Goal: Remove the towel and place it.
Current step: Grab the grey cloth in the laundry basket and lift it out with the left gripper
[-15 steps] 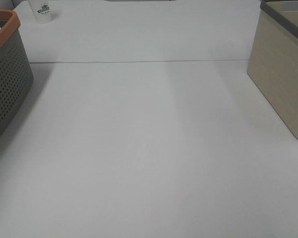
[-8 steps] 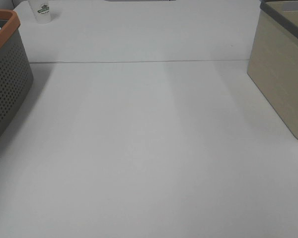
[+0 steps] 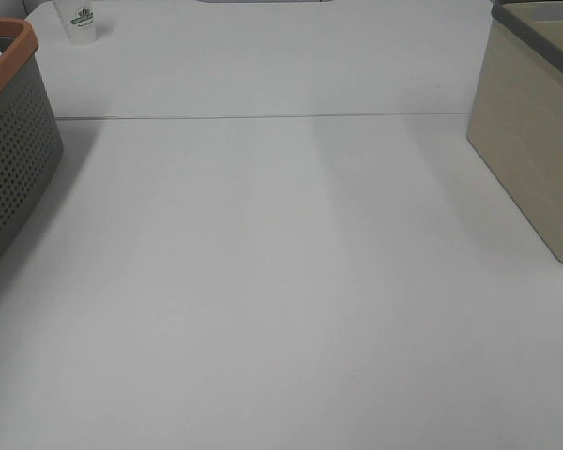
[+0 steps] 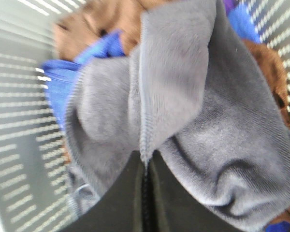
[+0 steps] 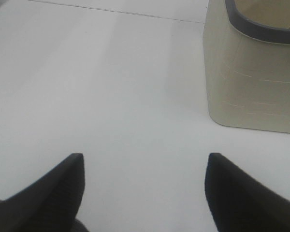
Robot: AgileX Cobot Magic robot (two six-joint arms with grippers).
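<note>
In the left wrist view the grey terry towel [image 4: 198,96] lies bunched inside the perforated grey basket [image 4: 14,145], on top of other cloths. My left gripper [image 4: 146,162] is shut, its dark fingers [image 4: 121,198] pressed together on a raised fold of the towel. My right gripper [image 5: 144,169] is open and empty, hovering over the white table [image 5: 111,87]. Neither arm shows in the exterior high view, and the towel is hidden there inside the basket [image 3: 9,141].
Brown cloth [image 4: 101,19] and blue cloth [image 4: 63,77] lie under the towel in the basket. A beige bin with a dark rim [image 3: 535,141] stands at the right, also seen in the right wrist view [image 5: 251,82]. A white paper cup [image 3: 80,21] stands at the back left.
</note>
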